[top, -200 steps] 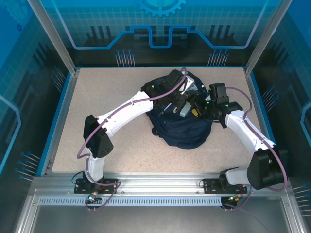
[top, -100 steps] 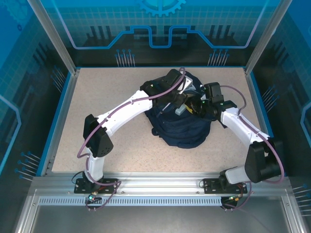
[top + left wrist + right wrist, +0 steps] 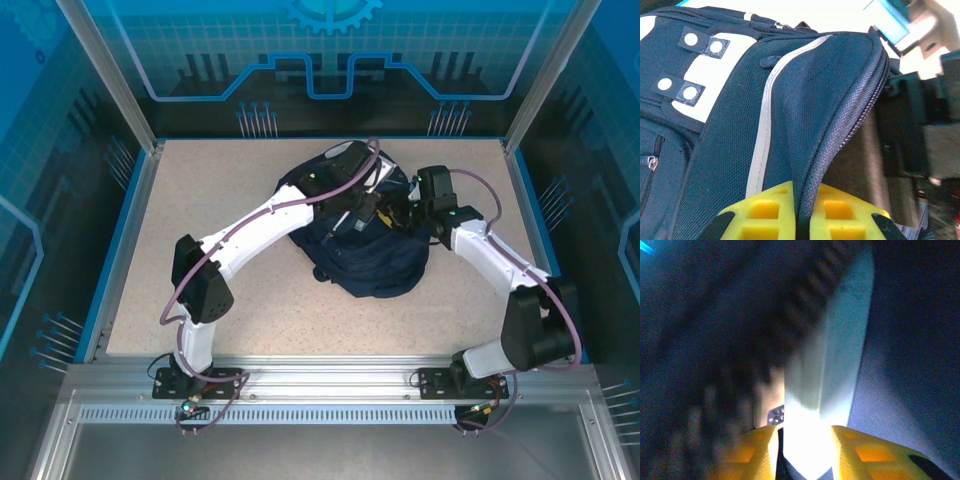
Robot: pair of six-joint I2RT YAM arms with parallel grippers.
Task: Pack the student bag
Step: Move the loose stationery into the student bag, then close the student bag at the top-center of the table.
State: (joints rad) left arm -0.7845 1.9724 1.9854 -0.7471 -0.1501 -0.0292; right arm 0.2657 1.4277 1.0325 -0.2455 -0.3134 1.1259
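The student bag (image 3: 370, 265), dark navy with white stripes, lies in the middle of the table. My left gripper (image 3: 372, 212) is over its top. In the left wrist view the left gripper (image 3: 802, 205) is shut on the zipper edge of the student bag (image 3: 730, 140), holding the opening up. My right gripper (image 3: 405, 215) reaches into that opening from the right. In the right wrist view the right gripper (image 3: 805, 450) has a pale box (image 3: 830, 365) between its yellow fingers. Dark fabric of the student bag (image 3: 910, 365) surrounds it.
The speckled tabletop (image 3: 220, 190) has a blue rim and metal frame posts (image 3: 110, 80) at the corners. The right arm's black wrist (image 3: 910, 125) sits close beside the bag's opening in the left wrist view.
My right gripper has pushed left and farther into the bag's opening. The grey box that showed beside it earlier still shows in part in the opening. The left gripper keeps its hold.
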